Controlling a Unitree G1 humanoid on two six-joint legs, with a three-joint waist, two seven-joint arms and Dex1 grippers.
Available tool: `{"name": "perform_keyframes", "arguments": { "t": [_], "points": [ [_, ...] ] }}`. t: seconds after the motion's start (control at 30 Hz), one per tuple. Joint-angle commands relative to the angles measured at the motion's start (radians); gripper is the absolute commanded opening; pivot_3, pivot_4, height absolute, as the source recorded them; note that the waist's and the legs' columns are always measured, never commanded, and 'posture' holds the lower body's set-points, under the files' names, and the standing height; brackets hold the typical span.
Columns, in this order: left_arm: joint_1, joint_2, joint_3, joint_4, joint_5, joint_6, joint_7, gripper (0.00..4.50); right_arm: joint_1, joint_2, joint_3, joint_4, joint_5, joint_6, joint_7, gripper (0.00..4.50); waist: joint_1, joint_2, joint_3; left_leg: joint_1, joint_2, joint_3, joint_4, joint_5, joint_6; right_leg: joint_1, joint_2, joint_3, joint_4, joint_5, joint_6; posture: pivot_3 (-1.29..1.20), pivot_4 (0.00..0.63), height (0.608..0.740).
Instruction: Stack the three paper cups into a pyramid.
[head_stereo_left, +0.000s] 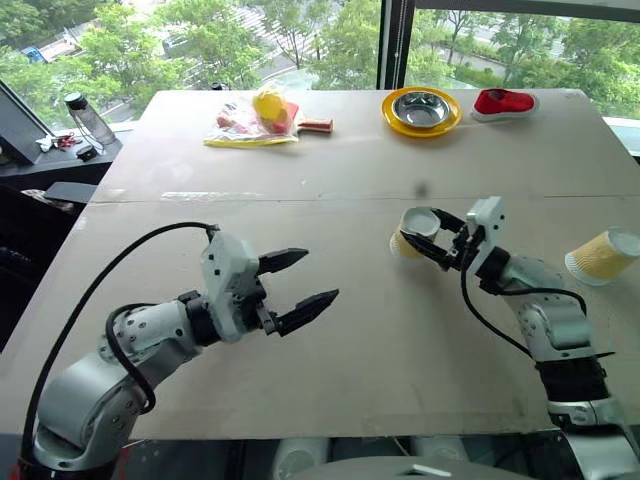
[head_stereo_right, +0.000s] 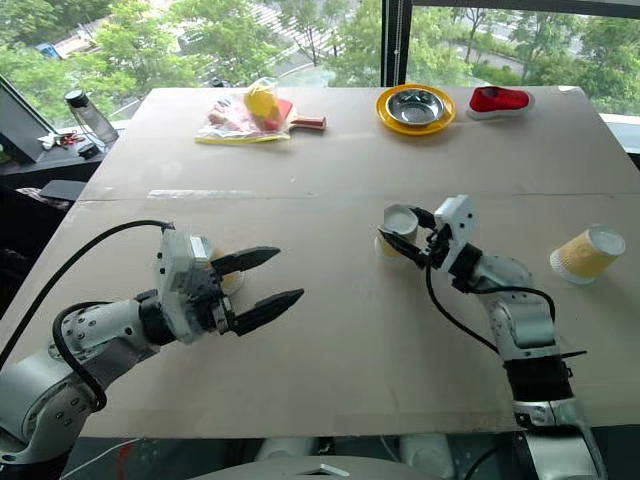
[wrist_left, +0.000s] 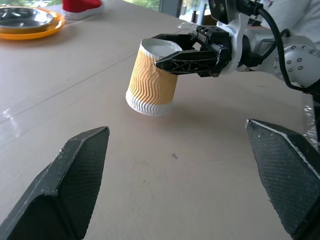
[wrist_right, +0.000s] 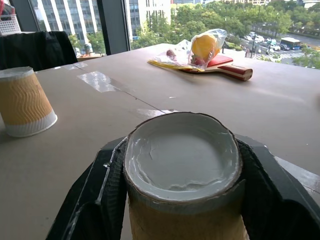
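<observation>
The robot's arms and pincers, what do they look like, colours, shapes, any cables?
Both arms have silver-grey rounded shells with black joints. The left pincer has a white blocky housing and two black, pointed, wedge-shaped fingers with a fine dotted texture. The right pincer has the same white housing and black fingers. A black cable loops along the outside of each arm.

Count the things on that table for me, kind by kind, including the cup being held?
Paper cups: 3
Yellow plate: 1
Steel bowl: 1
Red paddle: 1
Plastic bag: 1
Red item: 1
Total: 8
</observation>
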Motion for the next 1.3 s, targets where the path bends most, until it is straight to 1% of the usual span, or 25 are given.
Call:
{"name": "perform_keyframes", "arguments": {
  "t": [0.03,0.1,0.17,0.33,0.37,0.43,0.47,0.53,0.67,0.83,0.93,1.1,1.17,1.2,1.3],
  "points": [
    [-0.015,-0.042,-0.015,-0.063,0.042,0.008,0.112,4.50,-0.129,0.062,0.040,0.112,-0.061,-0.046,-0.027,2.18,-0.002,0.000,0.000,-0.002,0.000,0.000,0.000,0.001,-0.001,-0.001,0.000,0.000,0.000,0.000,0.000,0.00,0.150,0.740],
    [-0.018,-0.068,-0.027,-0.070,0.052,0.014,0.150,4.50,-0.201,0.100,0.052,0.198,-0.089,-0.065,-0.040,2.18,-0.003,-0.001,0.000,-0.007,0.000,0.000,0.002,0.004,-0.007,-0.008,0.000,0.001,0.003,0.000,0.000,0.00,0.150,0.740],
    [-0.016,-0.078,-0.045,-0.078,0.075,0.015,0.167,4.50,-0.253,0.136,0.055,0.263,-0.097,-0.071,-0.045,2.18,-0.002,-0.001,0.000,-0.010,0.000,0.000,0.002,0.005,-0.008,-0.012,0.000,0.000,0.004,0.000,0.000,0.00,0.150,0.740],
    [-0.008,-0.087,-0.047,-0.073,0.103,0.012,0.186,4.50,-0.325,0.178,0.069,0.365,-0.122,-0.083,-0.024,2.18,-0.004,-0.001,0.000,-0.011,0.000,0.000,0.001,0.005,-0.008,-0.012,0.001,0.000,0.004,0.000,0.000,0.00,0.150,0.740],
    [-0.006,-0.086,-0.046,-0.069,0.108,0.008,0.182,4.50,-0.334,0.181,0.066,0.375,-0.121,-0.081,-0.018,3.23,-0.004,-0.001,0.000,-0.011,0.000,0.000,0.002,0.005,-0.008,-0.013,0.001,0.000,0.004,0.000,0.000,0.00,0.150,0.740],
    [-0.006,-0.088,-0.042,-0.064,0.114,0.004,0.178,4.50,-0.339,0.186,0.054,0.376,-0.117,-0.085,-0.015,4.16,-0.004,-0.001,0.000,-0.011,0.000,0.000,0.001,0.005,-0.008,-0.013,0.001,0.001,0.004,0.000,0.000,0.00,0.150,0.740],
    [-0.006,-0.089,-0.040,-0.062,0.117,0.002,0.176,4.50,-0.339,0.188,0.048,0.374,-0.116,-0.088,-0.017,4.43,-0.004,-0.001,0.000,-0.011,0.000,0.000,0.002,0.005,-0.008,-0.013,0.001,0.001,0.004,0.000,0.000,0.00,0.150,0.740],
    [-0.011,-0.094,-0.037,-0.058,0.117,-0.002,0.175,4.50,-0.331,0.182,0.035,0.355,-0.114,-0.097,-0.023,4.43,-0.005,-0.001,0.000,-0.011,0.000,0.000,0.001,0.005,-0.009,-0.013,0.001,0.001,0.005,0.000,0.000,0.00,0.150,0.740],
    [-0.052,-0.114,-0.056,-0.053,0.110,0.001,0.181,4.50,-0.284,0.134,-0.012,0.251,-0.091,-0.075,-0.034,4.43,0.000,-0.001,0.000,-0.011,0.000,0.000,0.002,0.005,-0.009,-0.013,0.001,0.000,0.005,0.000,0.000,0.00,0.150,0.740],
    [-0.157,-0.132,-0.148,-0.019,0.115,0.012,0.140,4.50,-0.162,0.042,-0.097,0.024,-0.017,0.011,-0.043,4.43,0.002,-0.001,0.000,-0.012,-0.001,0.000,0.002,0.005,-0.008,-0.013,-0.001,0.000,0.004,0.000,0.000,0.00,0.150,0.740],
    [-0.250,-0.110,-0.220,0.039,0.139,0.004,0.057,4.50,-0.072,-0.005,-0.155,-0.097,-0.030,0.015,-0.110,4.43,0.001,-0.001,0.000,-0.012,-0.001,0.000,0.002,0.005,-0.008,-0.013,0.000,0.000,0.005,0.000,0.000,0.00,0.150,0.740],
    [-0.408,-0.116,-0.273,0.155,0.141,-0.006,-0.060,4.50,0.063,-0.095,-0.273,-0.223,-0.071,0.040,-0.223,4.43,-0.003,-0.001,0.000,-0.012,-0.001,0.001,0.002,0.005,-0.008,-0.013,0.003,0.002,0.005,0.000,0.000,0.00,0.150,0.740],
    [-0.480,-0.143,-0.306,0.202,0.136,-0.011,-0.108,4.50,0.138,-0.149,-0.353,-0.263,-0.091,0.062,-0.264,4.43,0.001,-0.001,0.000,-0.012,-0.001,0.001,0.003,0.005,-0.008,-0.013,0.003,0.002,0.005,0.000,0.000,0.00,0.150,0.740],
    [-0.497,-0.153,-0.313,0.215,0.136,-0.013,-0.121,4.50,0.157,-0.164,-0.369,-0.274,-0.092,0.069,-0.276,4.43,0.006,-0.001,0.000,-0.013,-0.001,0.001,0.003,0.005,-0.008,-0.013,0.003,0.002,0.005,0.000,0.000,0.00,0.150,0.740],
    [-0.567,-0.194,-0.358,0.268,0.153,-0.016,-0.161,4.50,0.235,-0.215,-0.501,-0.268,-0.138,0.026,-0.359,4.43,0.005,-0.001,0.000,-0.014,-0.001,0.000,0.004,0.005,-0.008,-0.013,0.004,0.003,0.005,0.000,0.001,0.00,0.150,0.740]
  ]
}}
